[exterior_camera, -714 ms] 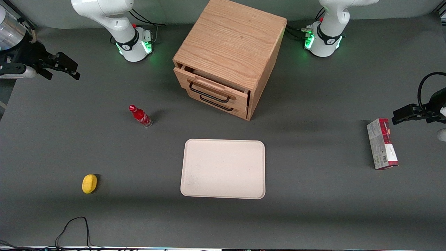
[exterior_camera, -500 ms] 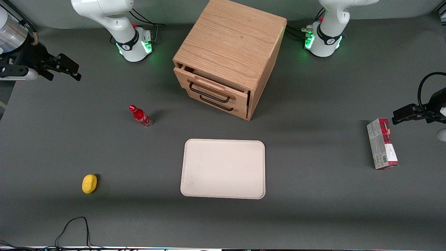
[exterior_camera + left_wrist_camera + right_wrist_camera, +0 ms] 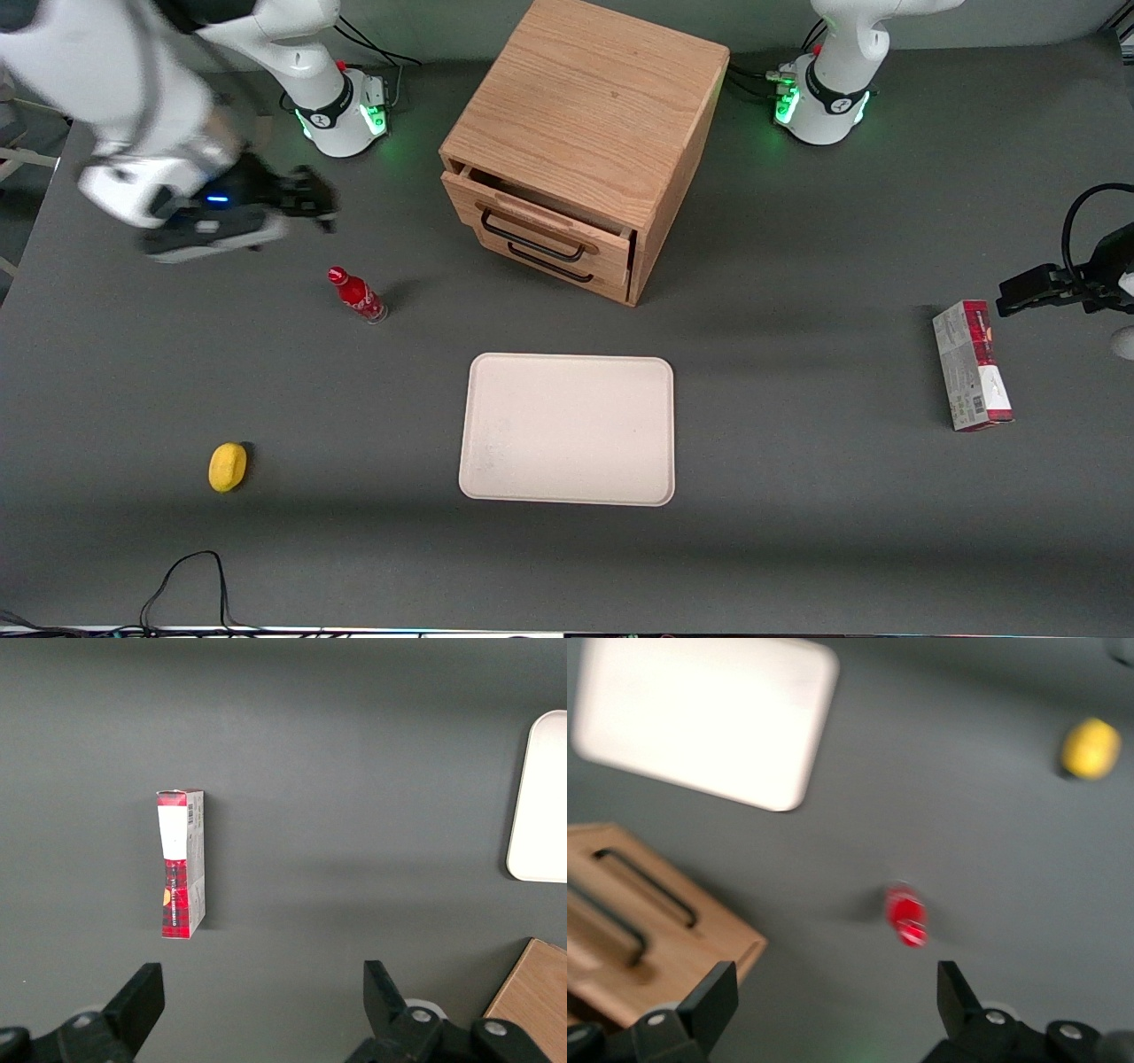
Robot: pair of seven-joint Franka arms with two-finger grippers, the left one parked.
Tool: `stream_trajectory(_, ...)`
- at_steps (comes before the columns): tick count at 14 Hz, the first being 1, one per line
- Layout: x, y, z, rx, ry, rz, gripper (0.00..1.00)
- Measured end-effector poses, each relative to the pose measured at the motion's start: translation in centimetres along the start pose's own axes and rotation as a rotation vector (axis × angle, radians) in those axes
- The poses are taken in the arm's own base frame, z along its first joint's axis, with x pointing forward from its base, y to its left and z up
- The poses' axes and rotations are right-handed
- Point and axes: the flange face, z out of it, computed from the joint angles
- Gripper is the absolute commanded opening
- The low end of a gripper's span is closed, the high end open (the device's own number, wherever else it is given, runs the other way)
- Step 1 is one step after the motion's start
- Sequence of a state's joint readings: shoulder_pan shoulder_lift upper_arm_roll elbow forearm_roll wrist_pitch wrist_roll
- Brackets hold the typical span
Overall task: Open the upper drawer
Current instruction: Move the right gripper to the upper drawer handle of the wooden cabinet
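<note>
The wooden cabinet (image 3: 585, 115) stands at the table's middle, farther from the front camera than the tray. Its upper drawer (image 3: 539, 215) is pulled out a little, showing a gap under the cabinet top. Its black wire handle (image 3: 532, 241) sits just above the lower drawer's handle (image 3: 551, 265). My right gripper (image 3: 310, 199) hovers over the table toward the working arm's end, apart from the cabinet. It is open and empty (image 3: 834, 985). The cabinet front (image 3: 647, 930) with both handles shows in the right wrist view.
A red bottle (image 3: 356, 295) stands near the gripper, nearer the front camera, and shows in the right wrist view (image 3: 906, 914). A cream tray (image 3: 567, 430) lies in front of the cabinet. A lemon (image 3: 227, 466) and a red-and-white box (image 3: 970, 363) lie toward opposite table ends.
My right arm has swung in from the table's edge toward the cabinet; the gripper is now much closer to the drawer front. The drawer and other things have not moved.
</note>
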State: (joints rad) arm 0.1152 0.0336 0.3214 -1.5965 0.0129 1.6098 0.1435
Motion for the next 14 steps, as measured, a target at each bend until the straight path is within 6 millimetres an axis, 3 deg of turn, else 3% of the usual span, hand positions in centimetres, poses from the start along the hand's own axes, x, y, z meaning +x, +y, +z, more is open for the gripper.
stream_trajectory(3,1.0,-9.1,1.3,0.052,-0.018,-0.236,1.00)
stream_trajectory(5,1.2,-12.2,3.0,0.083,-0.046,-0.465,1.00)
stream_trajectory(9,2.4,-15.7,8.8,0.163,-0.134,-0.647,1.00)
stream_trajectory(14,5.0,-16.1,14.9,0.232,-0.156,-0.661,1.00)
